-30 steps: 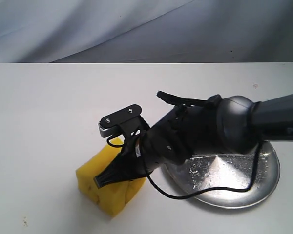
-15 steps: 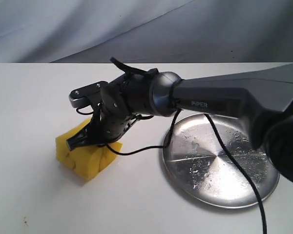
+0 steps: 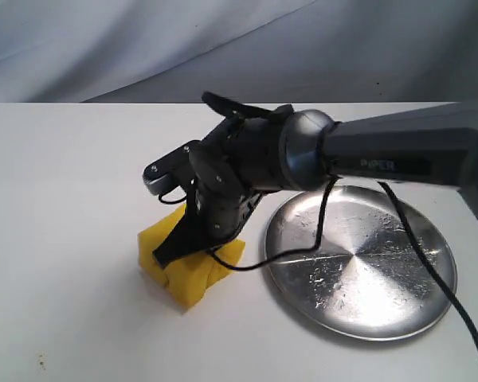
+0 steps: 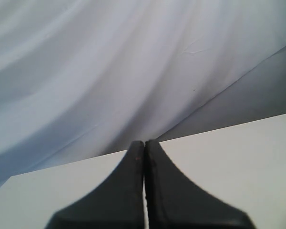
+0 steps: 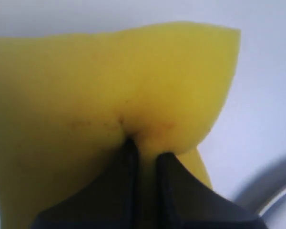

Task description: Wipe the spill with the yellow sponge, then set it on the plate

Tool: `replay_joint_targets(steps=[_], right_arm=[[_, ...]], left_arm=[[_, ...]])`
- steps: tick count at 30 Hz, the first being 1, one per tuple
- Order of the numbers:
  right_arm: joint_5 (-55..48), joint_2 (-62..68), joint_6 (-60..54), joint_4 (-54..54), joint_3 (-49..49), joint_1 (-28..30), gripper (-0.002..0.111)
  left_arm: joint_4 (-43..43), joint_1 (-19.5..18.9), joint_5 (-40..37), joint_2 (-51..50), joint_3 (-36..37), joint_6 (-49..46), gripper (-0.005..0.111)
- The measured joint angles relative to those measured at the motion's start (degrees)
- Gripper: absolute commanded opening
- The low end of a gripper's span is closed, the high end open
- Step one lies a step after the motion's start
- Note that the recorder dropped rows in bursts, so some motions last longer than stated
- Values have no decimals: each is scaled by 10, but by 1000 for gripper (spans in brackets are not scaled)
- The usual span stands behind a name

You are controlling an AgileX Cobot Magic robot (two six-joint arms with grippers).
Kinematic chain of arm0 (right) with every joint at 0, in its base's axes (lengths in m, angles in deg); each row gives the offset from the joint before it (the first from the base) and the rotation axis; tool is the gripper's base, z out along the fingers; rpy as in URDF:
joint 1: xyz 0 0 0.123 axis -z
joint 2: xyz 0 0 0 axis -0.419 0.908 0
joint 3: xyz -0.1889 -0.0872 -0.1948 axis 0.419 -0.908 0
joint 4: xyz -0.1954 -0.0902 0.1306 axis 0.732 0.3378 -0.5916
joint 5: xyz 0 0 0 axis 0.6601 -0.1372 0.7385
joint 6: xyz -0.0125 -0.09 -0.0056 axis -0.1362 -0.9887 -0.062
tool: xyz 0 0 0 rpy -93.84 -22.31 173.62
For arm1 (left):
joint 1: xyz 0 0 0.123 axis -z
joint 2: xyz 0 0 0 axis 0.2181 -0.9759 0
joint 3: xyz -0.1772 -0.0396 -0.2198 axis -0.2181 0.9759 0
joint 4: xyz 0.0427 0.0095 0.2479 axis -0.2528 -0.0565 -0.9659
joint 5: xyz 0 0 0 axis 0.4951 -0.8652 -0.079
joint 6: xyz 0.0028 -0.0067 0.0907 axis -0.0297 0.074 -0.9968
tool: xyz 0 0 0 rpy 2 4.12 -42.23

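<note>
Exterior view, wiping stroke. The yellow sponge (image 3: 190, 274) is pinched between the nearly closed jaws of the right gripper (image 3: 172, 250) and pressed onto the white table (image 3: 64, 199). The foam is visibly dented around the fingertips in the right wrist view (image 5: 144, 149). Half a second earlier the sponge is seen farther out at 9 o'clock. It is now drawn back toward 3 o'clock and lies just beside the plate (image 3: 382, 322), at the plate's 9 o'clock, apart from the rim. This back-and-forth is read as a scrubbing pass. The spill is not visible in any view, so whether it is covered or already absorbed cannot be told. The left gripper (image 4: 144, 144) is held off the work, jaws pressed together on nothing, facing the backdrop (image 4: 109, 57). Transfer to the plate is judged near, but not yet begun.
</note>
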State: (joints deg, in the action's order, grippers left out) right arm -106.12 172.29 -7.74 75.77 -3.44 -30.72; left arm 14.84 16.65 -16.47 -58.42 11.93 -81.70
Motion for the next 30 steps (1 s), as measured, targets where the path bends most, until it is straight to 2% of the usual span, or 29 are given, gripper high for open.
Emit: replay_joint_targets(steps=[6,11,16,20,25,30], right_arm=[[58,-70,2,-21,-126,-64,0],[81,-70,28,-26,-131,-95,0],[74,-41,38,-28,-92,-89,0],[57,1,40,-41,-19,-58,0],[5,76,40,-50,113,39,0],[-55,92,24,-58,154,122,0]], left_arm=[[0,0,0,0,0,0,0],[0,0,0,0,0,0,0],[0,0,0,0,0,0,0],[0,0,0,0,0,0,0],[0,0,0,0,0,0,0],[0,0,0,0,0,0,0]])
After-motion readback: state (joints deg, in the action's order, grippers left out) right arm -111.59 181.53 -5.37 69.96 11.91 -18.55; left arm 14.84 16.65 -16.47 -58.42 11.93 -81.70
